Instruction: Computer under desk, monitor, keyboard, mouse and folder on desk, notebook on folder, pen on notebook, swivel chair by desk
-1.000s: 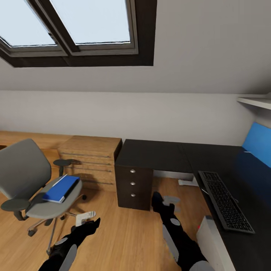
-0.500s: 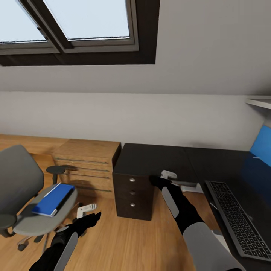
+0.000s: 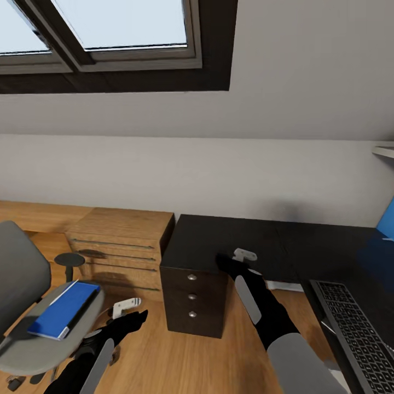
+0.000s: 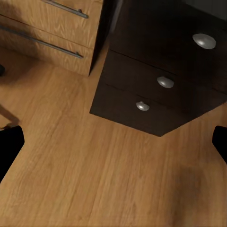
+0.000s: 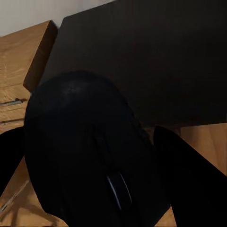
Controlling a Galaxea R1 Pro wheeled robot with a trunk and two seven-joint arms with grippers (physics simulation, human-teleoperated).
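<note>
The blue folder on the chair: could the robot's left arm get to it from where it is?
Probably yes. The left gripper hangs open and empty just beside the chair, the folder lies uncovered on the seat, and nothing stands between them.

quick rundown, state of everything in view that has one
Folder: lying flat on the chair seat.
Desk drawers: all three shut.
Wooden unit: drawers shut.
Keyboard: flat on the desk.
Mouse: held in the right gripper.
Left gripper: open, empty, over the floor.
</note>
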